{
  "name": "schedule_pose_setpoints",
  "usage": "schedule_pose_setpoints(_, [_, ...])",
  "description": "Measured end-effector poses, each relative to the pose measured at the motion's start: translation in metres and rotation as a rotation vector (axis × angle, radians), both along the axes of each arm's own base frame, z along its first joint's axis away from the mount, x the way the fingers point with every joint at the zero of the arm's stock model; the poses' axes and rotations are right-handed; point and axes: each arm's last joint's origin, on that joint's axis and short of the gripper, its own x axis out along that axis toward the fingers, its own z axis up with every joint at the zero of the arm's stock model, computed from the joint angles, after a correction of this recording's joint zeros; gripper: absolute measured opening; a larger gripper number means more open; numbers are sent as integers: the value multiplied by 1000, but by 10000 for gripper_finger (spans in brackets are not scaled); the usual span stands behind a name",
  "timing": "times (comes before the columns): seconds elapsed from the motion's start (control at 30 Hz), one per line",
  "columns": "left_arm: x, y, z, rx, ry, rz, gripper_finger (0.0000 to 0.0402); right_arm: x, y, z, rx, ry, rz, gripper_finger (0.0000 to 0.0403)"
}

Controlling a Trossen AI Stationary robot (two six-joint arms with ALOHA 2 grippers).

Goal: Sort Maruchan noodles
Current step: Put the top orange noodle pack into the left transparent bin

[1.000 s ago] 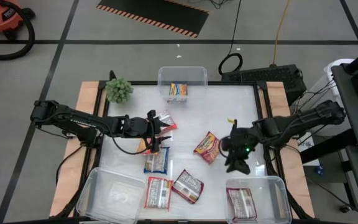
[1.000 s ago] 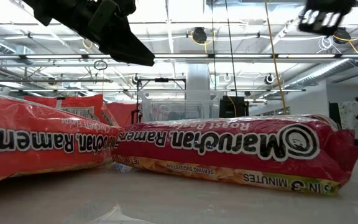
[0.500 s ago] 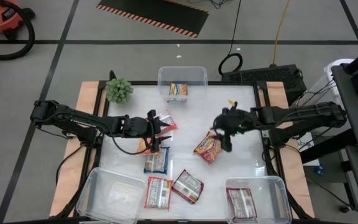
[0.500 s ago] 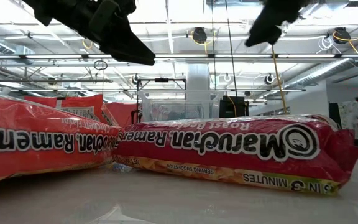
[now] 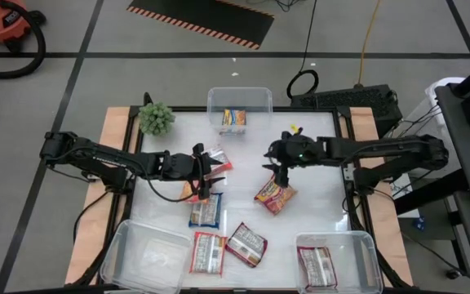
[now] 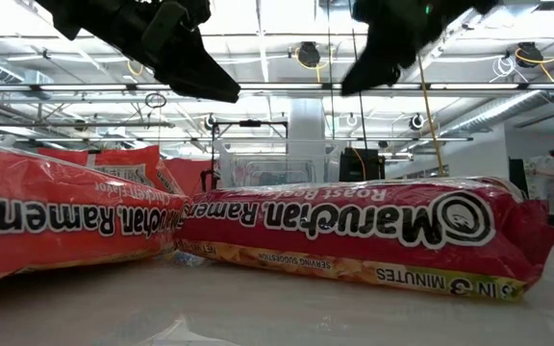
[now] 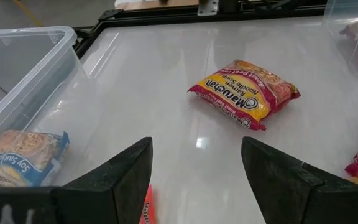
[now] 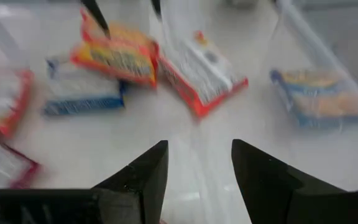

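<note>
Several Maruchan noodle packets lie flat on the white table [image 5: 317,147]. A red-and-yellow one [image 5: 273,193] lies just near of my right gripper [image 5: 274,166], which hovers open above the table with nothing between its fingers. My left gripper [image 5: 206,175] is open too, above an orange packet [image 5: 189,190] and beside a red-and-white one [image 5: 219,159]. A blue-and-white packet [image 5: 205,211] and two red ones [image 5: 208,251] [image 5: 246,243] lie nearer the front. In the left wrist view the red-and-yellow packet [image 7: 244,93] shows beyond the open fingers.
A clear tub [image 5: 239,99] at the far edge holds one packet [image 5: 234,119]. Another tub [image 5: 365,245] at the near right holds a red packet [image 5: 317,267]. A third tub [image 5: 141,257] stands at the near left. A green plant [image 5: 156,118] sits at the far left corner.
My right gripper has swung away from the near right tub toward the table's far edge and left, over the red-and-yellow packet. It has turned from pointing at the near edge to pointing left. Its fingers have stayed open.
</note>
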Motion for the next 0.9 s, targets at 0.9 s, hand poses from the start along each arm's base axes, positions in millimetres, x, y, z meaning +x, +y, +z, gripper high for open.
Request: schedule_pose_setpoints(0.9, [-7, 2, -11, -42, 113, 115, 251, 36, -3, -77, 135, 114, -119, 169])
